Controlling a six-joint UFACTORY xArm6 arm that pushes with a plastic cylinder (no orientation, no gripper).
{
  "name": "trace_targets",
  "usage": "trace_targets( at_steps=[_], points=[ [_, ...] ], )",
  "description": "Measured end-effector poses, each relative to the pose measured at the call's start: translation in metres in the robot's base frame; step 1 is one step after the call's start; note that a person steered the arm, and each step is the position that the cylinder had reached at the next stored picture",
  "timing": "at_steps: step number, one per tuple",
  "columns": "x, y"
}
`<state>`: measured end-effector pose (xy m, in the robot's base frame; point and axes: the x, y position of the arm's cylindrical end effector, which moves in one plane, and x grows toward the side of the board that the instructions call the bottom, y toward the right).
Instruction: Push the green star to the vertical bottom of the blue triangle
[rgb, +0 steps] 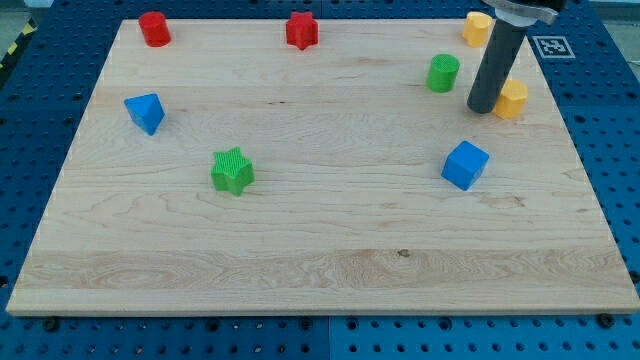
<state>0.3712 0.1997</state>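
- On a wooden board (320, 240), the blue triangle (146, 112) sits near the view's left edge, the reference mark for the job.
- A red cylinder (154, 28) stands above it at the view's top, well clear of any likely path.
- The green star (232, 171), the block to be moved, lies below and to the right of the triangle, so it is judged to need a push toward the view's left to sit directly beneath it.
- A red star (301, 30) rests at the top centre, uninvolved.
- Further right, a green cylinder (443, 73) and a blue cube (465, 165) stand apart.
- My tip (484, 108) rests on the board at the far right, just beside 1 of 2 yellow blocks (512, 99), the other yellow block (476, 28) above; it is well apart from the star.
- The rod carries no jaws, so none can be reported apart or together.
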Motion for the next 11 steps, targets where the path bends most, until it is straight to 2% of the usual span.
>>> trace_targets(
  at_steps=[1, 2, 11],
  points=[
    [0.006, -0.004],
    [0.016, -0.047],
    [0.005, -0.053]
  ],
)
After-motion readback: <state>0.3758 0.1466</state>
